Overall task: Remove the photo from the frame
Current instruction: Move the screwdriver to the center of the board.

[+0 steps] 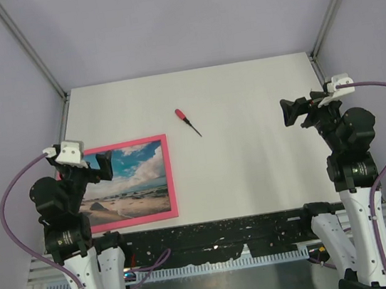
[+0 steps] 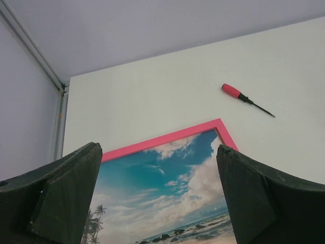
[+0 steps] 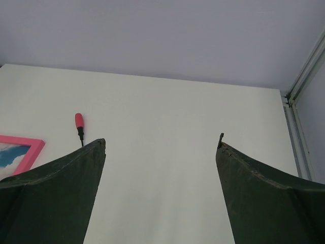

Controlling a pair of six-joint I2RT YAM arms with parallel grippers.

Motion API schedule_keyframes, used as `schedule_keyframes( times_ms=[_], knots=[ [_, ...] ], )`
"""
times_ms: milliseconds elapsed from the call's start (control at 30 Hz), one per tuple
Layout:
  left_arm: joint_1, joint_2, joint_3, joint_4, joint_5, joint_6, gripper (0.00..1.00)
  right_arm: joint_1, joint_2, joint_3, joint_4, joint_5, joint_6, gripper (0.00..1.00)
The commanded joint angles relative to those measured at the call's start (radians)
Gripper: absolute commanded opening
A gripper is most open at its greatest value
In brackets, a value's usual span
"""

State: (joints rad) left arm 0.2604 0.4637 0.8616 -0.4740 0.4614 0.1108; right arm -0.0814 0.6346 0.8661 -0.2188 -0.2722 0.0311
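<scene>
The pink frame [image 1: 169, 176] lies flat at the table's near left, picture side up. Inside it sits the photo [image 1: 132, 182], a beach scene with blue sky, clouds and palms. In the left wrist view the frame [image 2: 167, 138] shows its far edge and the photo [image 2: 167, 193] fills the space below. My left gripper [image 1: 104, 165] hovers over the frame's left part, open, nothing between its fingers [image 2: 66, 198]. My right gripper [image 1: 289, 111] is raised at the far right, open and empty, well apart from the frame [image 3: 23, 147].
A red-handled screwdriver [image 1: 187, 121] lies on the white table [image 1: 253, 165] past the frame's far right corner, also in the wrist views: screwdriver [image 2: 246, 98], screwdriver [image 3: 79, 126]. Grey walls and metal posts bound the table on three sides.
</scene>
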Motion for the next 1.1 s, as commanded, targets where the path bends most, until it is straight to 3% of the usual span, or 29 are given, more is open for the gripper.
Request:
schedule_keyframes(
  times_ms=[0,367,533,667,900,1067],
  knots=[
    [0.008,0.012,0.014,0.002,0.020,-0.016,1.00,-0.006,-0.010,0.033,0.024,-0.004,0.027,0.93],
    [0.011,0.004,0.011,0.002,0.019,-0.016,1.00,-0.018,-0.015,0.001,0.039,-0.059,-0.054,0.93],
    [0.014,-0.019,-0.001,0.020,-0.004,-0.003,1.00,-0.018,-0.006,-0.019,-0.014,-0.316,-0.160,0.93],
    [0.013,-0.040,0.017,0.014,-0.058,0.036,1.00,-0.011,0.054,0.007,-0.016,-0.452,-0.126,0.93],
    [0.011,-0.068,0.047,-0.117,-0.147,0.205,1.00,0.081,0.214,0.144,-0.117,-0.391,-0.161,0.98],
    [0.011,-0.108,-0.076,-0.095,-0.185,0.139,1.00,0.189,0.289,0.212,-0.185,-0.285,-0.226,0.99]
  ],
)
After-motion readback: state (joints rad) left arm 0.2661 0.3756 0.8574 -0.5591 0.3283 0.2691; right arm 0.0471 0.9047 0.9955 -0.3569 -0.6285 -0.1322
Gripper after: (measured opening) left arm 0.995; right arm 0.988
